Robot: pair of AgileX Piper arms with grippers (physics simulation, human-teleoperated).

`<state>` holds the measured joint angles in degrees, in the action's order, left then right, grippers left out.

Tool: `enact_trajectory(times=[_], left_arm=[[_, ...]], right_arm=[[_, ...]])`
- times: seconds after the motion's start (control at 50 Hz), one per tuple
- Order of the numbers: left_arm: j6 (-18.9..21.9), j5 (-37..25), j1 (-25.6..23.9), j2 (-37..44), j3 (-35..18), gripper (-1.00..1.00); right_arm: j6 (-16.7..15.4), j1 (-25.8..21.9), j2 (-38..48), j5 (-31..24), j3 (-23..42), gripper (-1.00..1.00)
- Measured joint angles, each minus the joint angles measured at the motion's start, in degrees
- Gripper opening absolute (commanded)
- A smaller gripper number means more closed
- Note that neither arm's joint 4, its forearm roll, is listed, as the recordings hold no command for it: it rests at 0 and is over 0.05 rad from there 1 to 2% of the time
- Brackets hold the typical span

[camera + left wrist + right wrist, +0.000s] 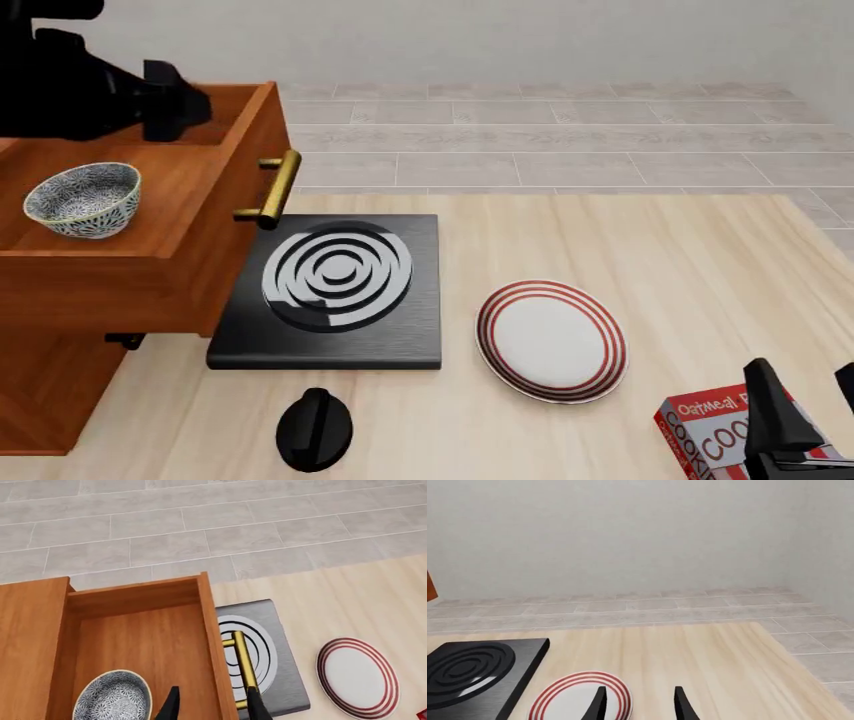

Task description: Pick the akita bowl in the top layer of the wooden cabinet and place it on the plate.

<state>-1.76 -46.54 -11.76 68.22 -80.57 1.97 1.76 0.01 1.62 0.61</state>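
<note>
The wooden cabinet (pixel 54 400) stands at the table's left, its top layer (pixel 147 285) pulled out with the brass handle (pixel 274 190) facing right. The akita bowl (pixel 83 200), white with a dark net pattern, sits upright inside that drawer (pixel 143 645), and it also shows in the left wrist view (pixel 112 696). My left gripper (pixel 213 707) hovers open over the drawer's front wall, beside the bowl and apart from it. On the table to the right lies the red-ringed plate (pixel 551 338). My right gripper (pixel 640 707) stays open and empty near the front right, close to the plate (pixel 579 700).
A black square slab with white spiral rings (pixel 334 290) lies between the cabinet and the plate, partly under the drawer's handle. A black knob (pixel 315 430) sits near the front edge. A red cookie box (pixel 714 440) is beside my right gripper.
</note>
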Motion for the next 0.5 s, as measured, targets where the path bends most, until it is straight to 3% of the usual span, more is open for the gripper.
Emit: enact_trajectory(times=[0.5], left_arm=[[4.1,-0.5,5.9,0.2,-0.4,1.0]], right_arm=[[0.0,-0.1,0.0,0.1,-0.1,1.0]])
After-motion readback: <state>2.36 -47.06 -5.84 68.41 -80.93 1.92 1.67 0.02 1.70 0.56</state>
